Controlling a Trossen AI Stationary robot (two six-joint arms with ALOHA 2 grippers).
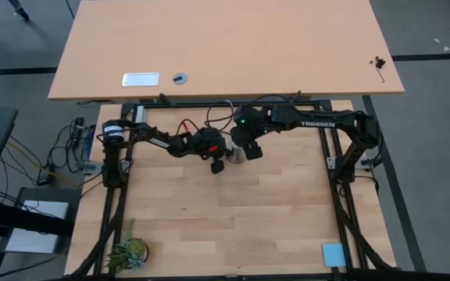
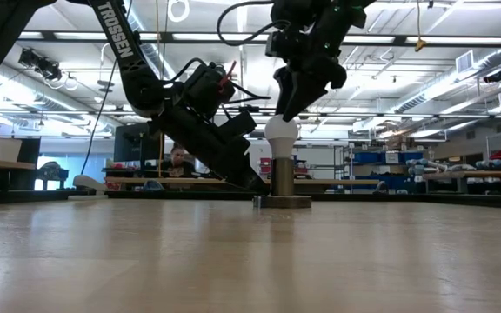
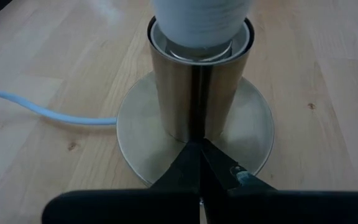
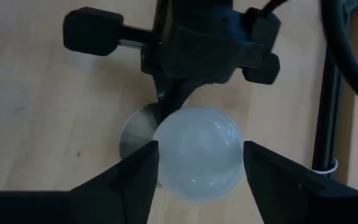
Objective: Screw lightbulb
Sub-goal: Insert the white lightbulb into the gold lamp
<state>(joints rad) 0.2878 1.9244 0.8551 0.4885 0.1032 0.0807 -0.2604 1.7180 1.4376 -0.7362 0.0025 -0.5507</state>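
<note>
Left gripper (image 3: 199, 163) clenched empty, tips pinning socket base (image 3: 135, 124) (anti-spin, I reckon) | right gripper (image 4: 199, 163) straddles lightbulb (image 4: 197, 152), contact unclear | bulb seated upright in socket

light: bright, even, overhead ceiling strips | shadows: soft, faint | blur: near tabletop in low view, wrist-view foregrounds

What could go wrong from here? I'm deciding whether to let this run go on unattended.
1. The right gripper straddles the lightbulb from above; a loose or off-centre squeeze could slip on the smooth glass.
2. The shut left gripper only presses on the socket's round base, so twisting might turn or tip it.
3. The white cord trails beside the base and could snag.
</note>
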